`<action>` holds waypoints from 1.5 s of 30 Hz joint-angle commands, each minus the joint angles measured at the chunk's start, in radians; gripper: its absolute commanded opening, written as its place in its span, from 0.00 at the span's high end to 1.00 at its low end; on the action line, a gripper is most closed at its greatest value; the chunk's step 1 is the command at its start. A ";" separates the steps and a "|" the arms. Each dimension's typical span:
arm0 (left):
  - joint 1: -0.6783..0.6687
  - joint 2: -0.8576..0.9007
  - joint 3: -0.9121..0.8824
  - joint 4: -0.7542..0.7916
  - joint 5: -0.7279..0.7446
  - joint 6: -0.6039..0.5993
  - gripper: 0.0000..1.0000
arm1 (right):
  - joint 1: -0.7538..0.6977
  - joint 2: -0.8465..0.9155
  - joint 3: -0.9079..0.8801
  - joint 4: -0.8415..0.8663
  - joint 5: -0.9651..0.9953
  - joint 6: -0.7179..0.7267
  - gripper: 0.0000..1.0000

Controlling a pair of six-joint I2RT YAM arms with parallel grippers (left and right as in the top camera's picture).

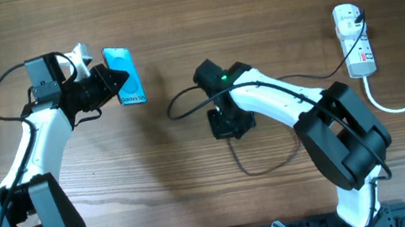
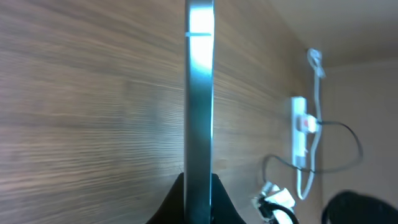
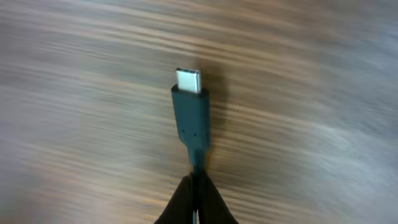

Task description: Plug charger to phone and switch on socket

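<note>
The right gripper (image 3: 196,190) is pinched tight on the charger (image 3: 189,115) just behind its plug, so the connector juts straight out past the fingertips, metal tip farthest off, above the wooden table (image 3: 74,93). The left gripper (image 2: 198,194) is clamped on the middle of the phone's long side (edge-on from the wrist), which runs past its fingers. The socket (image 2: 300,134) lies well beyond, off to their right.

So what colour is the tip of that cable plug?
The charger's tip is silvery-white metal; the right wrist view shows it best.
</note>
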 commanded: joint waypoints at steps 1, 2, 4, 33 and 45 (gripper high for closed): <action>0.003 0.000 0.005 0.020 0.191 0.066 0.96 | -0.003 -0.121 -0.008 0.063 -0.264 -0.240 0.96; 0.003 0.000 0.005 0.024 0.227 0.082 0.96 | -0.004 -0.147 -0.008 0.085 -0.336 -0.295 0.96; 0.003 0.000 0.005 0.035 0.310 0.110 0.96 | -0.005 -0.183 -0.008 0.115 -0.491 -0.404 0.96; 0.002 0.000 0.005 0.249 0.451 -0.237 0.96 | 0.103 -0.194 -0.023 0.562 -0.594 0.032 0.96; 0.002 0.000 0.005 0.231 0.447 -0.154 0.96 | 0.111 -0.194 -0.023 0.577 -0.462 0.098 0.96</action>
